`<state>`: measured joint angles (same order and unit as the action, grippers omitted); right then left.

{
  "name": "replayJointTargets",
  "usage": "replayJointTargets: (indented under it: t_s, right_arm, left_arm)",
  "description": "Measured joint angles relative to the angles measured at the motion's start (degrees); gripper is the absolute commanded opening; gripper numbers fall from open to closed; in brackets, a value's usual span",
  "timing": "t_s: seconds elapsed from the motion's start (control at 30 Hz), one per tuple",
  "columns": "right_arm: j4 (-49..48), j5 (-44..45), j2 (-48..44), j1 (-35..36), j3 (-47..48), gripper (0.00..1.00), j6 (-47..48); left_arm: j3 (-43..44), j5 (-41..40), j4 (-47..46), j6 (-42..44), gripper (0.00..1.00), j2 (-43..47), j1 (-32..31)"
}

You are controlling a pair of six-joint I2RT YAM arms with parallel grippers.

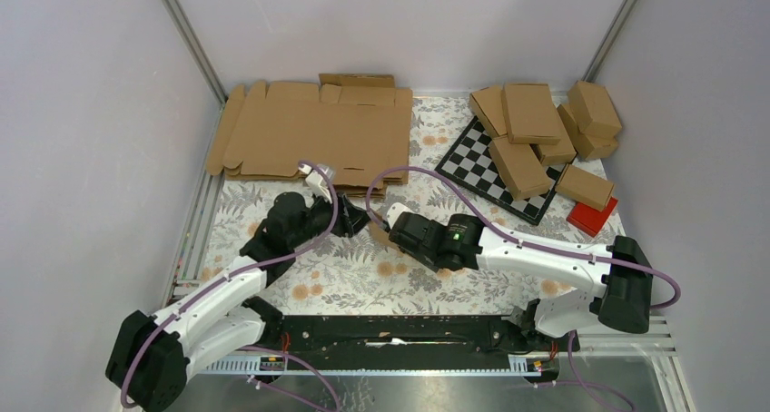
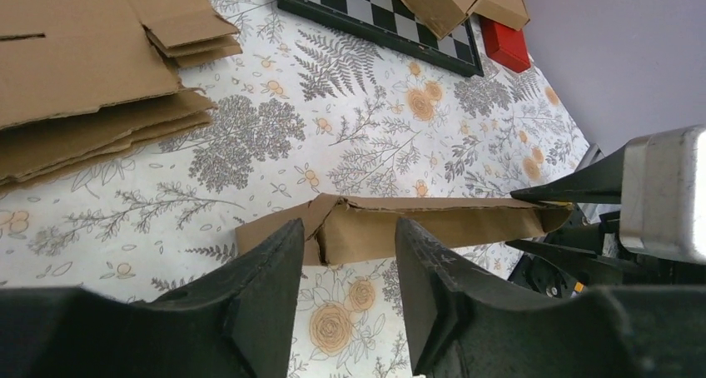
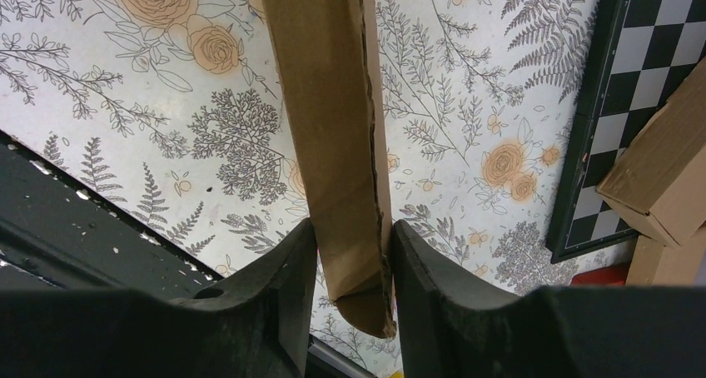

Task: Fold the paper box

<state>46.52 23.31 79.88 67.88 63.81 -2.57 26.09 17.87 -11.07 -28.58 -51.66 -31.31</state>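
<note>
The right gripper (image 3: 348, 228) jaws clamp 1 end of the paper box (image 3: 325, 103). The left gripper (image 2: 350, 225) jaws stand apart, empty, near its other end.

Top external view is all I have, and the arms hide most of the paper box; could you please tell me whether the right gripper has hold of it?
Observer: Yes. In the right wrist view the right gripper is shut on one end of the paper box, with a finger pressed against each side.
Operator: Thank you. Is the left gripper gripping it too?
Observer: No. The left gripper is open, and the box lies crosswise just beyond its fingertips, near the other end.
</note>
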Motion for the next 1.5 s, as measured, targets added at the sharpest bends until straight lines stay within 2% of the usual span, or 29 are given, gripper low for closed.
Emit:
replayJointTargets:
  t_s: [0.33, 0.53, 0.67, 0.7, 0.83, 1.0, 1.2, 1.5]
  right_arm:
    - [-0.07, -1.11, -0.02, -0.96, 0.02, 0.39, 0.7]
    - [-0.07, -1.66, -0.02, -1.27, 0.09, 0.39, 1.03]
    - [-0.07, -1.88, -0.02, -1.42, 0.09, 0.39, 1.16]
    - [-0.07, -1.92, -0.02, -1.49, 0.09, 0.39, 1.18]
    - [-0.09, -2.01, -0.02, -1.57, 0.11, 0.39, 1.2]
    - [-0.09, -2.1, -0.02, -1.68, 0.13, 0.39, 1.22]
    - [-0.02, -2.58, 0.0, -1.95, 0.26, 0.39, 1.25]
    - [0.02, -3.8, 0.0, -3.06, 0.52, 0.4, 1.29]
  left_arm:
    - [-2.84, 2.47, -8.83, 1.6, 0.45, -1.27, -0.11]
    - [-3.34, 1.09, -8.17, 1.88, 0.53, -1.22, -0.2]
    - [-3.87, -0.7, -8.28, 1.86, 0.53, -0.79, -0.2]
    - [-3.96, -0.85, -8.33, 1.88, 0.52, -0.9, -0.2]
    - [-4.04, -0.79, -8.48, 2.19, 0.33, -2.36, -0.2]
    - [-4.04, -0.07, -8.5, 2.84, 0.25, -4.15, -0.2]
    - [-3.91, 0.37, -8.33, 3.34, 0.0, -4.7, -0.22]
    - [-3.15, -1.7, -7.39, 5.25, 0.0, -4.7, -2.12]
